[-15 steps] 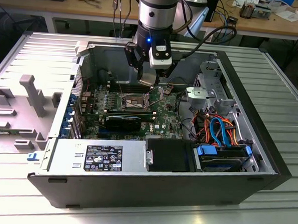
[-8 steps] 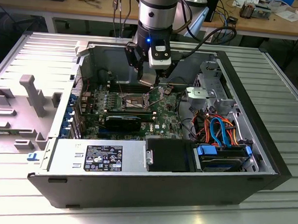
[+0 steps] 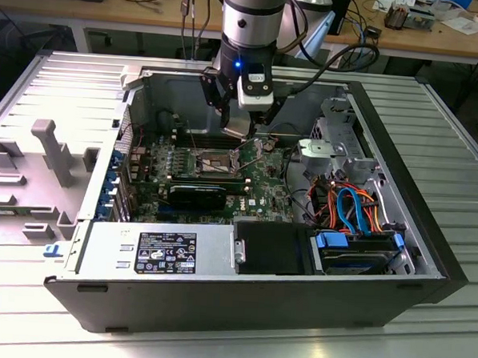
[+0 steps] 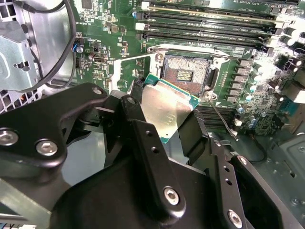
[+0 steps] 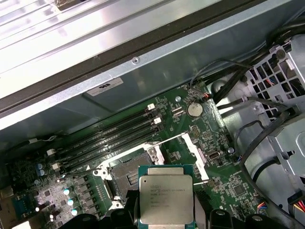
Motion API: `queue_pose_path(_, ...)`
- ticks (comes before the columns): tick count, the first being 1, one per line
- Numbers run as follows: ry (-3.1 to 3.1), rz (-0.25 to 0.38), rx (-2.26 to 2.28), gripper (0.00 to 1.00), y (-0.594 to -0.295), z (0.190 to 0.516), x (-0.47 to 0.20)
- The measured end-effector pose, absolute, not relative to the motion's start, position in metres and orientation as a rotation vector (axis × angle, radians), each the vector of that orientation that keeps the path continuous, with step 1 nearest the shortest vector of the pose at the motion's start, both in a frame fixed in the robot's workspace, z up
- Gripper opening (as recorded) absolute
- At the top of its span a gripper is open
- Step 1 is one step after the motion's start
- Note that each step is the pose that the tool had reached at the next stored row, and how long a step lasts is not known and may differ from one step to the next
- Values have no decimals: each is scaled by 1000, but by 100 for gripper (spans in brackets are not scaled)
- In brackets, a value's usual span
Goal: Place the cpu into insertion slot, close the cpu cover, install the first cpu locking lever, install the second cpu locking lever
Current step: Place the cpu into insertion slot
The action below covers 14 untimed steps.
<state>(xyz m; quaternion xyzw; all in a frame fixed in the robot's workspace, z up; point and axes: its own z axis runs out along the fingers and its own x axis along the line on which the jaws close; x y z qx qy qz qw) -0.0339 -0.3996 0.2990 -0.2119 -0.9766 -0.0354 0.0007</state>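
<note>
So here's where we're at: the tool (image 4: 164, 113) is clamped on the cpu (image 5: 166, 198), with one black finger (image 4: 136, 107) on each of two opposite edges. The chip hangs in the air just above and slightly to one side of the insertion slot (image 4: 187, 74), so it's not seated yet. In the second wrist view one corner of the chip overlaps the slot's rim; we'd call that close but not lined up. The slot is bare with its dark contact field showing, the cpu cover (image 5: 195, 155) stands flipped open right beside the slot, and a thin locking lever (image 4: 223, 118) pokes out free next to the slot too. The long memory slots (image 5: 109, 138) run alongside the slot, on the side away from the tool. It all sits on the green motherboard (image 3: 262, 188) around the slot, inside the open computer case (image 3: 216, 306) lying on the desk (image 3: 423, 333). Handling-wise, we figure the chip is a light, stiff little plate with a smooth metal lid that could slip. Gripping the edges of the green substrate looks right to us. The underside contacts and the slot's pins are probably the delicate bits, so dragging or pressing would be risky.
</note>
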Motion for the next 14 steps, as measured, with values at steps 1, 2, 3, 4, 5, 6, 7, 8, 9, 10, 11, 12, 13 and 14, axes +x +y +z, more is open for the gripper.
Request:
queue_pose_path(1, -3066, -111, -670, 55, -400, 299, -34)
queue_pose_path(2, -3065, -111, -676, 55, -400, 299, -34)
queue_pose_path(3, -3064, -111, -680, 55, -400, 299, -34)
queue_pose_path(4, -3063, -111, -683, 55, -400, 299, -34)
queue_pose_path(5, -3063, -111, -686, 55, -400, 299, -34)
queue_pose_path(6, -3062, -111, -689, 55, -400, 299, -34)
queue_pose_path(7, -3062, -111, -692, 55, -400, 298, -34)
queue_pose_path(8, -3061, -111, -695, 55, -400, 298, -34)
queue_pose_path(9, -3060, -111, -698, 55, -400, 298, -34)
queue_pose_path(10, -3060, -111, -701, 55, -400, 298, -34)
queue_pose_path(11, -3059, -111, -705, 55, -400, 298, -34)
queue_pose_path(12, -3058, -111, -710, 55, -400, 298, -34)
queue_pose_path(13, -3057, -110, -714, 55, -400, 298, -34)
queue_pose_path(14, -3056, -110, -719, 55, -400, 298, -34)
